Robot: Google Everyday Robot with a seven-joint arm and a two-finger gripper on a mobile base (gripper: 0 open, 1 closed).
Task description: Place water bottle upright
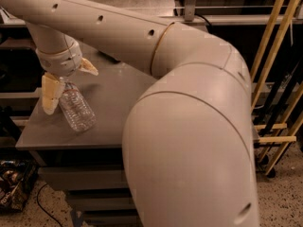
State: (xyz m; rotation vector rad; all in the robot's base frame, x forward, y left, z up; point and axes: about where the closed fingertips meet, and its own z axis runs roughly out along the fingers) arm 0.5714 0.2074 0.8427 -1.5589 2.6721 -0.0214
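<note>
The water bottle (76, 110), small, clear and ribbed, lies on its side near the front left corner of the grey table (113, 122). Its cap end points away from me and is hidden under the gripper. My gripper (68, 81) hangs right over that far end. It is open, with one pale finger (49, 94) to the left of the bottle and the other finger (88, 67) to its right. The bottle rests on the table, not lifted.
My bulky arm (189, 126) hides the middle and right of the table. Yellow wooden rails (277, 56) lean at the right. The table's left edge drops off beside the bottle. Clutter and cables (14, 186) lie on the floor at lower left.
</note>
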